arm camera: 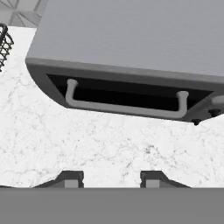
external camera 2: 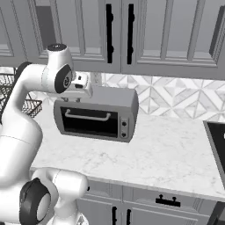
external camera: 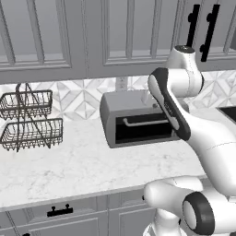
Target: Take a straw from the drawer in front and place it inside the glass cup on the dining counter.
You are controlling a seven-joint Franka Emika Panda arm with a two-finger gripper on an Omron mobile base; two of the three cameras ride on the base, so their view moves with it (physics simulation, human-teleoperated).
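Note:
My gripper (arm camera: 111, 178) hangs above the marble worktop (arm camera: 109, 148), just in front of a grey toaster oven; its two fingertips (arm camera: 72, 177) stand apart with nothing between them, so it is open. In the right base view the hand (external camera 2: 82, 84) sits by the oven's top left corner. Below the worktop edge a shut grey drawer (external camera: 60, 217) with a black bar handle lies left of the oven, and another shut drawer (external camera 2: 167, 198) lies to its right. The straw is hidden. The glass cup and the dining counter are out of view.
The toaster oven (external camera: 138, 120) stands mid-worktop with its door shut. A two-tier black wire basket rack (external camera: 28, 120) stands at the left. Grey wall cabinets (external camera 2: 145, 30) hang above. A dark cooktop edge (external camera 2: 216, 141) lies at the right.

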